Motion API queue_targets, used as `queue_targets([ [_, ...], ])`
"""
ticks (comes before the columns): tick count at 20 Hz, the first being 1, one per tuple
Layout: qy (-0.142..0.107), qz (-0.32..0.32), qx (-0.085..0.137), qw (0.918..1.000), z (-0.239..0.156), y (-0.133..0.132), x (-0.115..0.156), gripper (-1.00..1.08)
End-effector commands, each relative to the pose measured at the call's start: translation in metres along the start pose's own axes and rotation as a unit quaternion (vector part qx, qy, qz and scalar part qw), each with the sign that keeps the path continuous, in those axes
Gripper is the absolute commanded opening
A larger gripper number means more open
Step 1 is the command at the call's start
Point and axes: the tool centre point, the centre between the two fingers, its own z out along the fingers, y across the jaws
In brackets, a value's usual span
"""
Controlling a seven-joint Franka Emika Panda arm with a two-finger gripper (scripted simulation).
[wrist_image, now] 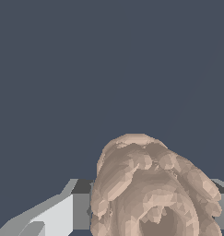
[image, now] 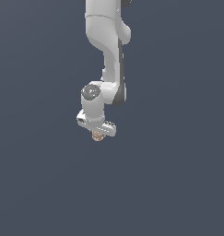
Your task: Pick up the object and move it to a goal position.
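Note:
The object (image: 97, 135) is a small tan-brown lumpy thing that pokes out just below the white gripper (image: 97, 133) in the exterior view. In the wrist view the object (wrist_image: 150, 189) fills the near part of the picture, knobbly and rounded, between two grey fingers (wrist_image: 81, 209). The gripper is shut on it. The fingertips are hidden behind the object and the gripper body in the exterior view. I cannot tell from these views whether the object rests on the ground or hangs above it.
The white arm (image: 109, 50) reaches down from the top of the exterior view. A plain dark blue-grey ground (image: 178, 175) lies all around. No goal marker shows.

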Motion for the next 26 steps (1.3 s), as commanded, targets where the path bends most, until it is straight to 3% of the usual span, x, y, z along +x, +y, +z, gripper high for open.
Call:
queue_targets([
  [1, 0.0, 0.0, 0.0, 1.0, 0.0, 0.0, 0.0, -1.0],
  [13, 0.0, 0.0, 0.0, 1.0, -0.043, -0.018, 0.003, -1.0],
  [26, 0.0, 0.0, -0.001, 1.0, -0.166, -0.07, 0.014, -1.0],
])
